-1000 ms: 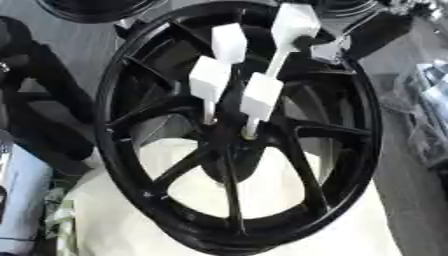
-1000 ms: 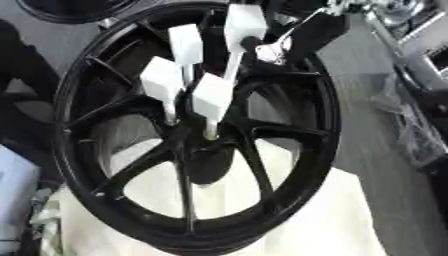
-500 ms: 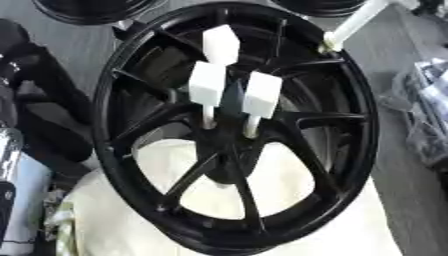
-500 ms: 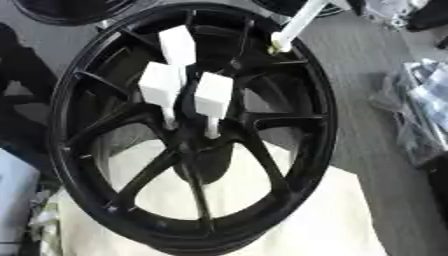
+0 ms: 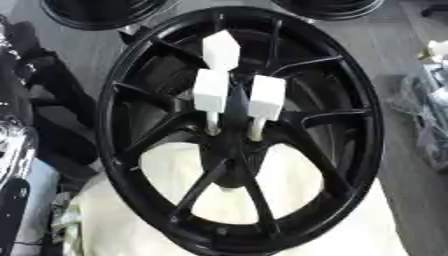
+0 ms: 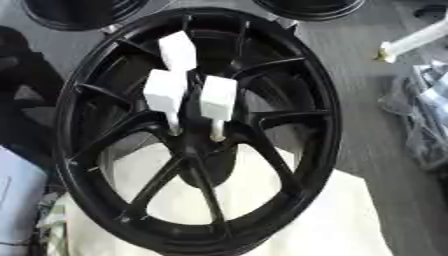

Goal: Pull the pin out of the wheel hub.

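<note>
**Three pins upright in the hub, a pale rod off to the right**

At the far left edge sits my left hand, dark and unclear. Next to it the black wheel (image 5: 118, 150) fills most of both views. It lies tilted, with its lower half over a cream cloth (image 5: 289, 180) that shows through the gaps between the spokes.

Three white pins stand at the hub, each with a thin stem and a blocky white head. The left pin (image 5: 211, 92) and the right pin (image 5: 266, 97) stand side by side with their stems set into the hub. The rear pin (image 5: 220, 50) rises just behind and between them, and its stem is hidden by the other two.

Beyond the wheel, parts of two other dark wheels (image 5: 96, 12) show at the top edge.

To the right, well apart from the rim, a pale rod (image 6: 416, 40) slants in from the right edge over the grey surface, its tip pointing down and left. What holds it lies outside the view. Below it lies a heap of crumpled clear plastic (image 6: 424, 125).

The left hand shows only unclearly and the right hand not at all, so I cannot tell how the fingers stand.
</note>
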`<state>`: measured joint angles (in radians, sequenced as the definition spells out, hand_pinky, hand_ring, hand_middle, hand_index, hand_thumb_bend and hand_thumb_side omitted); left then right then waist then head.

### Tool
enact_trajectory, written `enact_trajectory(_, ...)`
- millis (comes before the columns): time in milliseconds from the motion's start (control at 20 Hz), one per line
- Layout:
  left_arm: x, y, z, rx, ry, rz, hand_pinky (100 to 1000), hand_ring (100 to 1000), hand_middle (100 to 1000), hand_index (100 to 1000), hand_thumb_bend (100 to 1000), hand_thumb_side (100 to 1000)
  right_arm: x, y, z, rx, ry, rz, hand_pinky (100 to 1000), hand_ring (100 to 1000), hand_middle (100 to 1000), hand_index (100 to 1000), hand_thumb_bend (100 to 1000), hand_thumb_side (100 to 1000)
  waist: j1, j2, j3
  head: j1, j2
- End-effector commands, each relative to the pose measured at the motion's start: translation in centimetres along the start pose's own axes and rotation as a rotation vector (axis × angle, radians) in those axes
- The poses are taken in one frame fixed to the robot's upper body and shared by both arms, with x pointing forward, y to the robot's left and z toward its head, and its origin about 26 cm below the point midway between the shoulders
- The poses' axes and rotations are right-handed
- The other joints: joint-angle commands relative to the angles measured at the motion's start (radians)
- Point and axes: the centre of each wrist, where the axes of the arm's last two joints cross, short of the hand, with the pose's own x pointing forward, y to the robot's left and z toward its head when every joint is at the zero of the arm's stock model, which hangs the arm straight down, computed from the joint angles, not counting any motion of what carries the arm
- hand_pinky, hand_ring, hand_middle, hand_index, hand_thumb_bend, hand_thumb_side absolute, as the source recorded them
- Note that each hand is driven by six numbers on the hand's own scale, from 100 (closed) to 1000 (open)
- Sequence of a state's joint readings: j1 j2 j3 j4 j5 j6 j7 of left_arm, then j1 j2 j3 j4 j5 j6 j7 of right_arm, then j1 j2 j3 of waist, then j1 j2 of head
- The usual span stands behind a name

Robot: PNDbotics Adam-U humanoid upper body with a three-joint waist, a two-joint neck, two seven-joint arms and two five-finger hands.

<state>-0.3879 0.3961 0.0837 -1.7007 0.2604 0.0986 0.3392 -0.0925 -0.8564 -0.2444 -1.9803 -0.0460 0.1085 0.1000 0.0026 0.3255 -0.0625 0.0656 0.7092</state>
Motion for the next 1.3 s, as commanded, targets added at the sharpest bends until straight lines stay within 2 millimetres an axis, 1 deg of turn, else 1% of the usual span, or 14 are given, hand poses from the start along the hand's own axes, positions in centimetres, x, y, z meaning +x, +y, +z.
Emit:
enact_trajectory(50, 1.1, 0.6, -0.5, 0.007, -0.038, -0.020, 678, 850, 732, 718, 110, 856, -0.8, 0.7, 1.4, -0.048, 0.040, 0.087, 827, 764, 633, 779, 100, 116, 0.002, -0.013, -0.003, 0.009, -0.013)
enact_trajectory(100, 1.1, 0.6, -0.4, 0.005, -0.038, -0.020, 678, 850, 732, 718, 110, 856, -1.3, 1.3, 1.9, -0.036, 0.066, 0.098, 846, 791, 686, 823, 100, 100, 0.003, -0.013, -0.002, 0.009, -0.013)
enact_trajectory(150, 1.0, 0.6, -0.4, 0.004, -0.037, -0.019, 678, 850, 732, 719, 110, 856, -1.8, 1.8, 2.3, -0.022, 0.093, 0.104, 862, 817, 729, 856, 100, 125, 0.005, -0.012, -0.002, 0.007, -0.013)
enact_trajectory(250, 1.0, 0.5, -0.4, 0.001, -0.035, -0.019, 679, 851, 732, 719, 110, 858, -3.0, 2.6, 3.0, 0.002, 0.147, 0.100, 891, 859, 806, 922, 100, 122, 0.006, -0.011, 0.000, 0.006, -0.014)
enact_trajectory(350, 1.0, 0.5, -0.4, 0.000, -0.034, -0.020, 680, 851, 733, 719, 110, 858, -4.2, 3.1, 3.4, 0.019, 0.194, 0.086, 898, 870, 834, 947, 100, 112, 0.006, -0.011, 0.001, 0.006, -0.013)
enact_trajectory(450, 1.0, 0.5, -0.5, -0.001, -0.035, -0.019, 680, 851, 733, 720, 111, 858, -5.1, 3.3, 3.6, 0.034, 0.224, 0.070, 897, 872, 840, 952, 100, 113, 0.006, -0.011, 0.002, 0.007, -0.013)
enact_trajectory(500, 1.0, 0.5, -0.5, -0.001, -0.036, -0.018, 680, 851, 733, 720, 111, 858, -5.5, 3.4, 3.7, 0.036, 0.232, 0.066, 897, 873, 841, 954, 100, 135, 0.006, -0.011, 0.002, 0.008, -0.012)
enact_trajectory(650, 1.0, 0.5, -0.5, -0.002, -0.035, -0.018, 681, 852, 734, 721, 112, 858, -5.9, 3.3, 3.7, 0.026, 0.235, 0.052, 896, 872, 844, 956, 100, 152, 0.005, -0.012, 0.002, 0.009, -0.011)
enact_trajectory(800, 1.0, 0.5, -0.5, -0.004, -0.034, -0.018, 682, 853, 735, 721, 112, 858, -5.8, 3.2, 3.6, 0.014, 0.228, 0.048, 895, 873, 848, 955, 100, 100, 0.004, -0.014, 0.001, 0.010, -0.010)
enact_trajectory(850, 1.0, 0.5, -0.5, -0.005, -0.033, -0.018, 682, 853, 735, 721, 112, 858, -5.8, 3.2, 3.6, 0.010, 0.232, 0.047, 894, 871, 846, 953, 100, 100, 0.003, -0.014, 0.001, 0.009, -0.010)
enact_trajectory(1000, 1.0, 0.4, -0.4, -0.007, -0.033, -0.018, 683, 853, 735, 722, 111, 858, -5.8, 3.2, 3.5, 0.000, 0.243, 0.045, 896, 875, 848, 949, 100, 165, 0.003, -0.015, 0.000, 0.009, -0.011)
enact_trajectory(1100, 1.0, 0.4, -0.4, -0.009, -0.032, -0.019, 683, 854, 735, 722, 111, 858, -5.8, 3.2, 3.4, -0.006, 0.254, 0.043, 896, 875, 844, 944, 100, 189, 0.003, -0.015, 0.000, 0.008, -0.011)
enact_trajectory(1250, 0.9, 0.4, -0.4, -0.013, -0.030, -0.021, 684, 854, 736, 723, 111, 859, -5.9, 3.3, 3.4, -0.017, 0.272, 0.030, 887, 862, 829, 931, 100, 163, 0.004, -0.015, -0.001, 0.008, -0.012)
enact_trajectory(1300, 0.9, 0.4, -0.4, -0.013, -0.029, -0.021, 684, 854, 736, 723, 111, 859, -5.9, 3.3, 3.3, -0.029, 0.280, 0.021, 879, 852, 819, 924, 100, 132, 0.004, -0.015, -0.002, 0.008, -0.011)
